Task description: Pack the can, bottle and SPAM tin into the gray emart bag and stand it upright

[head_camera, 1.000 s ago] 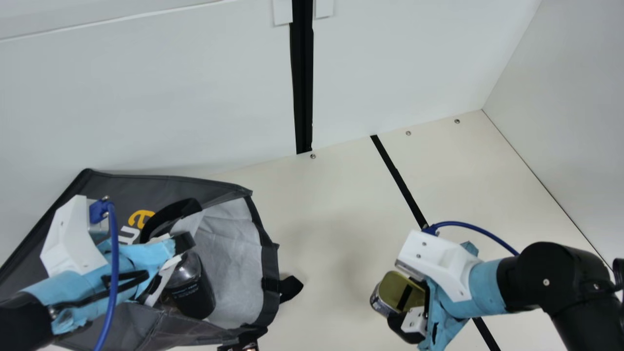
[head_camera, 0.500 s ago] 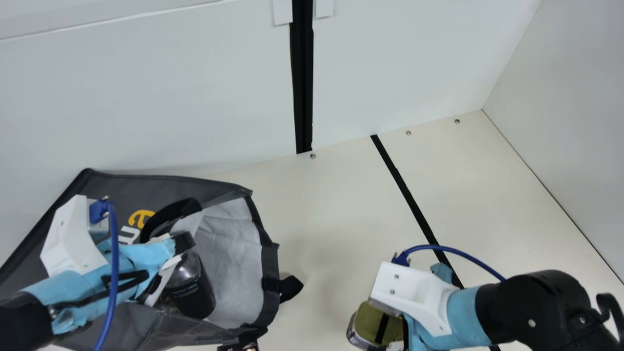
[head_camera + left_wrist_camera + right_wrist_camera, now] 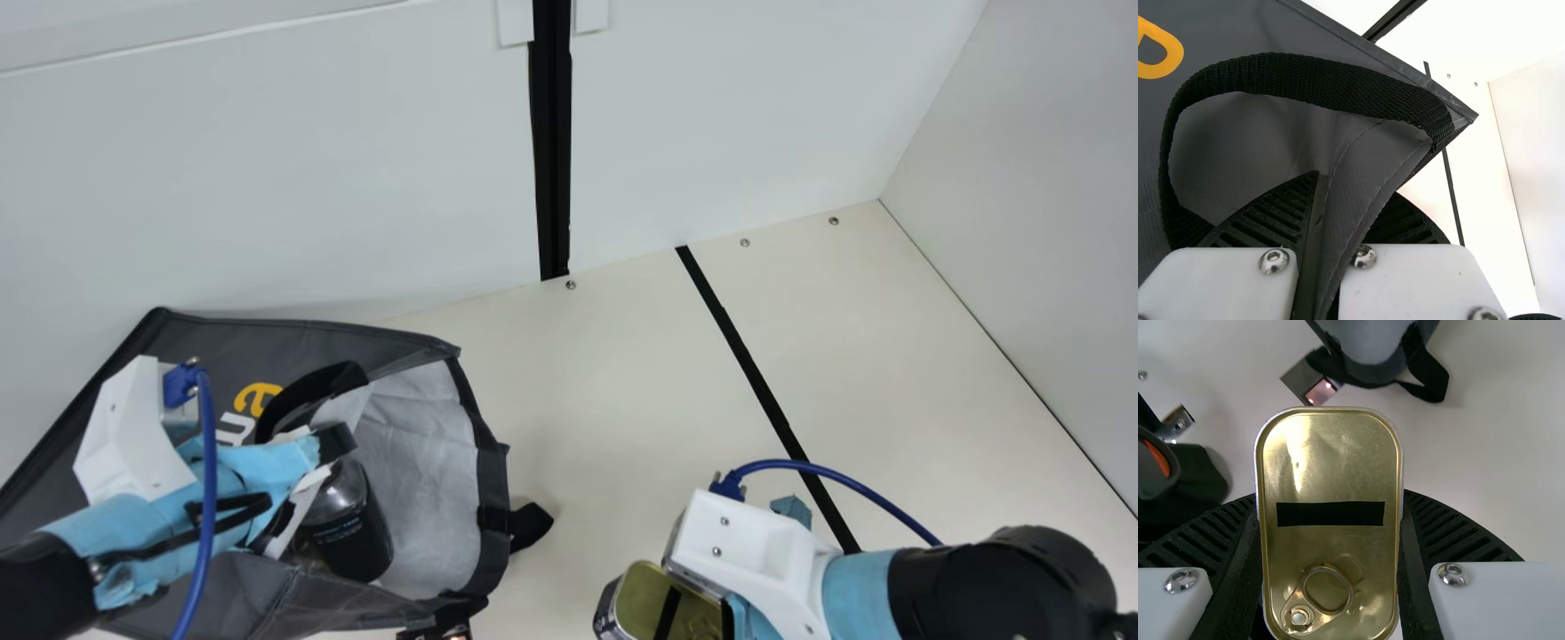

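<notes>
Main view: Gray emart bag point(image 3: 293, 336), eight o'clock, is being pinched by the left hand point(image 3: 311, 469), nearly closed; bottle point(image 3: 351, 533), within, is being enclosed. SPAM tin point(image 3: 647, 597), five-thirty, is being clamped by the right hand point(image 3: 747, 560), parted tin-wide.

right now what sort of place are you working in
Probably a robot test cell set up for bag packing: a cream table with screws along its edge, plain pale panels walling it, and a gray shopping bag lying open with a bottle inside.
</notes>
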`<state>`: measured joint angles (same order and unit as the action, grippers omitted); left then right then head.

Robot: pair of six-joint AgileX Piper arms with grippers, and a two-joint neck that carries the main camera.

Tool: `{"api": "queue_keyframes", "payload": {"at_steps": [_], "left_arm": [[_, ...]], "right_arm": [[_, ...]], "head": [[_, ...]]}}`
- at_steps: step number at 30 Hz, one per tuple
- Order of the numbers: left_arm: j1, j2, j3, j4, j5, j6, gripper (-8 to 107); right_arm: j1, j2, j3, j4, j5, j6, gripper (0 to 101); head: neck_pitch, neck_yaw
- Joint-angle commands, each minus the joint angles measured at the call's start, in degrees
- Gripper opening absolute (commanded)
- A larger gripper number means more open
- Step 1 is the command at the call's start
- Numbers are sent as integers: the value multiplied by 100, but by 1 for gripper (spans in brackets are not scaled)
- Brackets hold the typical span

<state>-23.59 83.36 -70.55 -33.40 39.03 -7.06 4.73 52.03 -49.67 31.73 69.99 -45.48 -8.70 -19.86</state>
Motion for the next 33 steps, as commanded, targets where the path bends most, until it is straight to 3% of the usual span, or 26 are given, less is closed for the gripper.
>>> {"api": "queue_keyframes", "payload": {"at_steps": [1, 17, 33], "left_arm": [[0, 0, 0, 0, 0, 0, -8], [0, 0, 0, 0, 0, 0, -8], [0, 0, 0, 0, 0, 0, -8]], "right_arm": [[-113, -38, 25, 290, -8, -83, 0], [-705, -258, 146, 1573, -29, -763, 0], [-150, -50, 242, 1789, -687, -700, 0]], "head": [[-130, -14], [-130, -14], [-130, -14]]}}
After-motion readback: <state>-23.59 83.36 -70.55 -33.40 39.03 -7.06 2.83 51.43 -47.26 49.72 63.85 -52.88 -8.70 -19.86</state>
